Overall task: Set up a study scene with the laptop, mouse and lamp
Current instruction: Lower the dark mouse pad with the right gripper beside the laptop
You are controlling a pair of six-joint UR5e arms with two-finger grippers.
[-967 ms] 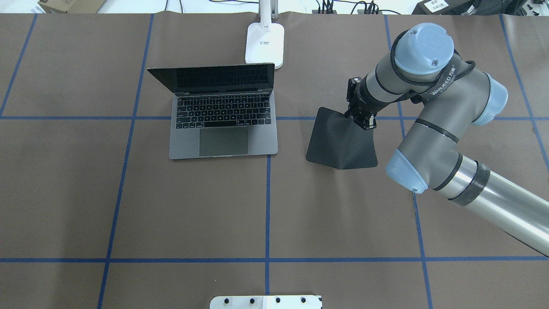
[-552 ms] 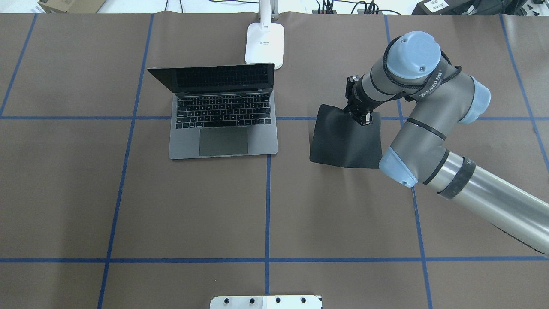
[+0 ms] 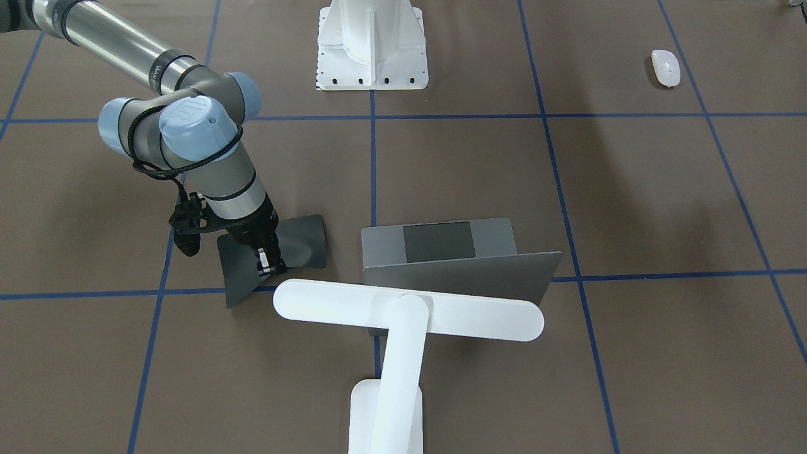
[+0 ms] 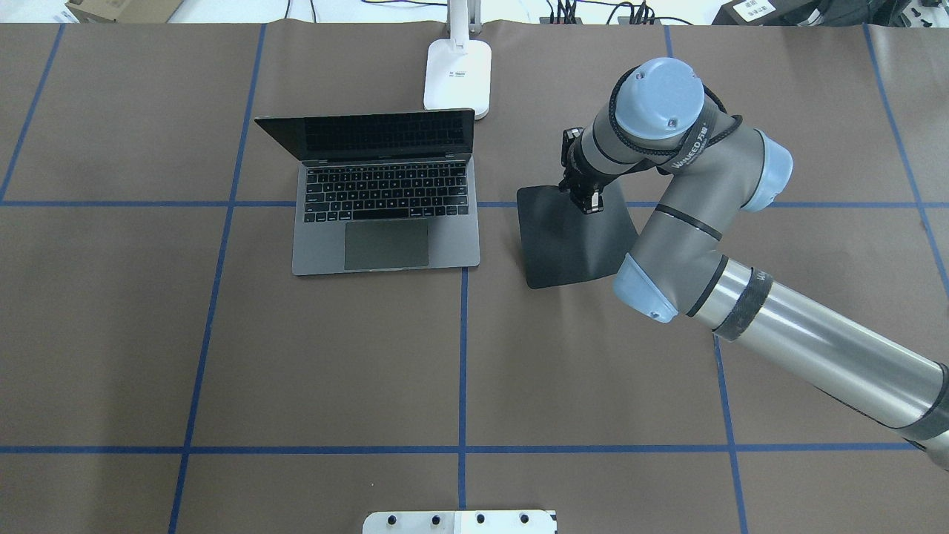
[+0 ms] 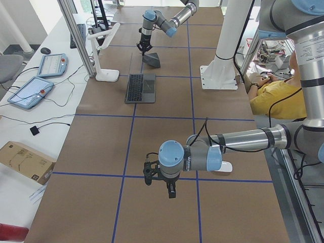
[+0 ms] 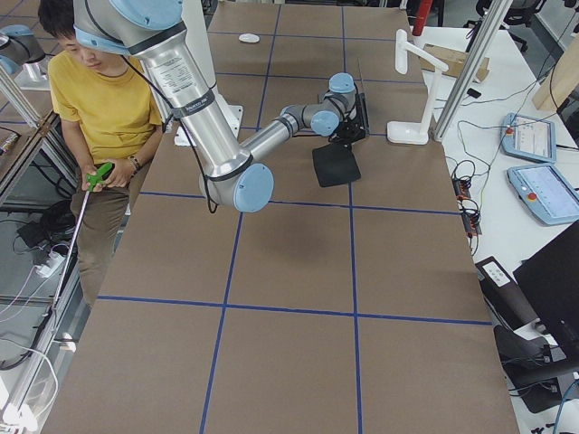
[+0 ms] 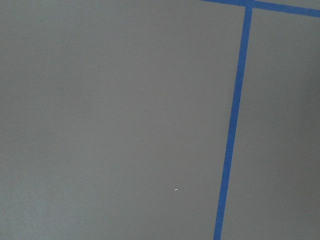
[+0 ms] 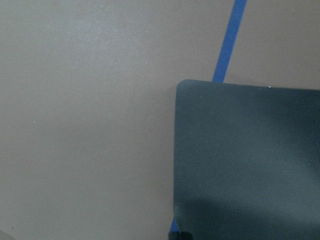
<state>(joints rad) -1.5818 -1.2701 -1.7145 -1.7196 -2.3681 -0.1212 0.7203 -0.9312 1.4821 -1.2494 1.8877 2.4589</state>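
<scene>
Two arms work over a brown paper-covered table (image 4: 334,356) crossed by blue tape lines. The right gripper (image 4: 588,200) points downward, its fingers pinched together on the far edge of a thin black square pad (image 4: 563,248). That edge is raised and the sheet bends under it (the near corner appears to rest on the table). The pad is just to the right of the slim space-grey metal laptop (image 4: 385,222), apart from it.

The laptop sits open, with its black keys and dark trackpad facing the robot. The white desk lamp (image 4: 457,74) stands with its small rectangular base just behind the laptop's screen, at the table's far edge. In the front-facing view its long flat bar head stretches across above the lid.

The small white oval mouse (image 3: 666,67) lies on the robot's left side of the table, well apart from the laptop and off to one side of the white ribbed pedestal (image 3: 372,44).

The left gripper (image 5: 172,191) hangs high over bare table and holds nothing that can be seen. It shows only in the side view, so how far its fingers are spread cannot be told.
</scene>
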